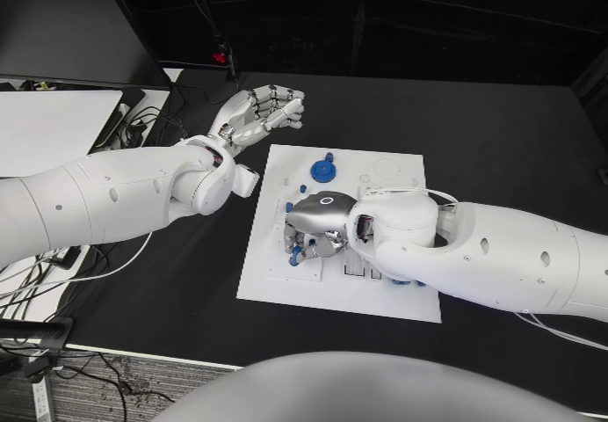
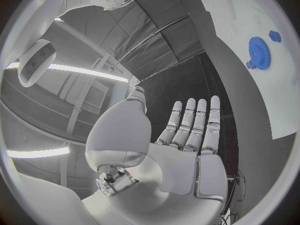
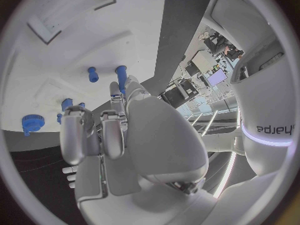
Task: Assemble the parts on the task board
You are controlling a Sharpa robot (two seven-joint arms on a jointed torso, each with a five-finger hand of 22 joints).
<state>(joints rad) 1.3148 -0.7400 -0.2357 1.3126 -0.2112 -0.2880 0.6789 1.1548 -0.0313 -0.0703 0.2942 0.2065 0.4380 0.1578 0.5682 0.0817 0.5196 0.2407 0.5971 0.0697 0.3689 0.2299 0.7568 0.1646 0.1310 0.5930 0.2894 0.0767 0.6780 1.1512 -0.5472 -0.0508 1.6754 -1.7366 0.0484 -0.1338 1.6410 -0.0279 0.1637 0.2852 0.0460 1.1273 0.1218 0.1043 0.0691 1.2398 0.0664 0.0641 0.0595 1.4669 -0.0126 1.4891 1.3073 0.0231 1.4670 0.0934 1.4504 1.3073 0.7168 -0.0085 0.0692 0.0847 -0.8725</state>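
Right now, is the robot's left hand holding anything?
No, the left hand is held flat with its fingers straight and nothing in its palm.

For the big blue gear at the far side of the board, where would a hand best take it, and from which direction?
Likely by its toothed rim, from straight above. The blue gear lies flat on the task board, so only rim and raised hub offer purchase. The left hand hovers nearby, fingers apart, holding nothing.
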